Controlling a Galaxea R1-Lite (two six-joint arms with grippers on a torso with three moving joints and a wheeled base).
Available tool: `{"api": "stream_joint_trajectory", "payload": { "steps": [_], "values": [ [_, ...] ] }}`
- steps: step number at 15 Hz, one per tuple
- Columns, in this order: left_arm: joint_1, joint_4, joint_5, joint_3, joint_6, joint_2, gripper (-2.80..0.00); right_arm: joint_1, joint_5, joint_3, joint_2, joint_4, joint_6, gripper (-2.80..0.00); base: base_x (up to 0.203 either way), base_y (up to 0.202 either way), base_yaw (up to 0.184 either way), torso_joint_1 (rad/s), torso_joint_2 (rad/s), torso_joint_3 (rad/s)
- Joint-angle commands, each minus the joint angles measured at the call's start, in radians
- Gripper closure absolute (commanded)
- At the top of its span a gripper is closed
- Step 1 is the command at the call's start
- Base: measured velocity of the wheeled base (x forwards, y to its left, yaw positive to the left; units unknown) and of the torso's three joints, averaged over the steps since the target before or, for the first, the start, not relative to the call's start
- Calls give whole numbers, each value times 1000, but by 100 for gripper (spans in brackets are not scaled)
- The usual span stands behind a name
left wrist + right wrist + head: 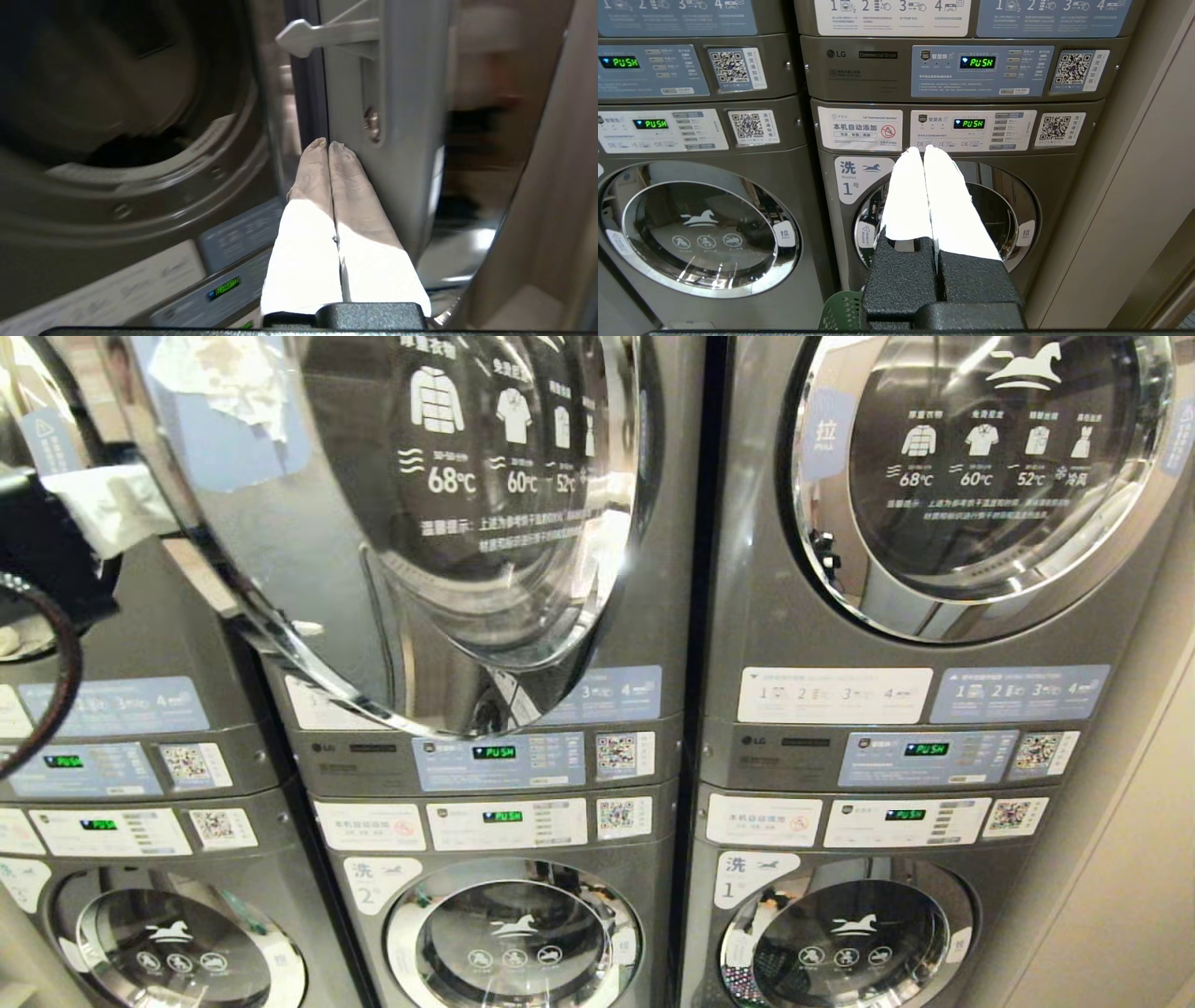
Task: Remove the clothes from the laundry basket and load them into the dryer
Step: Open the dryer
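The open dryer door (392,523) has a glossy chrome rim and reflective glass. Machine fronts (803,644) look smooth grey metal. The green laundry basket (843,312) is perforated plastic.

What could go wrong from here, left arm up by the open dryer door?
1. The left end effector, fingers shut and empty, sits right against the open dryer door's inner edge near the latch; it could knock or snag there.
2. The swung-out door fills much of the head view and hides the drum opening, so aiming from that view is poor.
3. The green laundry basket shows only as a sliver below the shut right end effector.
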Motion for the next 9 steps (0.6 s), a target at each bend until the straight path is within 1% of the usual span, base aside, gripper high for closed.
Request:
{"api": "stream_joint_trajectory", "payload": {
  "steps": [1, 2, 4, 5, 6, 7, 8, 9],
  "values": [
    [-127, -3, -1, -1, 37, 1, 0, 0, 0, 0, 0, -1, 1, 0, 0, 0, 0, 0, 0, 0],
    [-228, -3, 0, -1, 75, 0, 0, 0, 0, 0, 0, -1, 1, 0, 0, 0, 0, 0, 0, 0],
    [-379, -1, 4, 8, 130, -6, 0, 0, 0, 0, 0, -1, 1, 0, 0, 0, 0, 0, 0, 0],
    [-410, -1, 14, 21, 140, -16, 0, 0, 0, 0, 0, -1, 1, 0, 0, 0, 0, 0, 0, 0],
    [-401, 0, 38, 32, 135, -29, 0, 0, 0, 0, 0, -1, 1, 0, 0, 0, 0, 0, 0, 0],
    [-351, 1, 73, 48, 111, -49, 0, 0, 0, 0, 0, -1, 1, 0, 0, 0, 0, 0, 0, 0],
    [-273, 3, 122, 81, 54, -86, 0, 0, 0, 0, 0, -1, 1, 0, 0, 0, 0, 0, 0, 0],
    [-207, 9, 185, 138, -30, -134, 0, 0, 0, 0, 0, -1, 1, 0, 0, 0, 0, 0, 0, 0]
  ]
}}
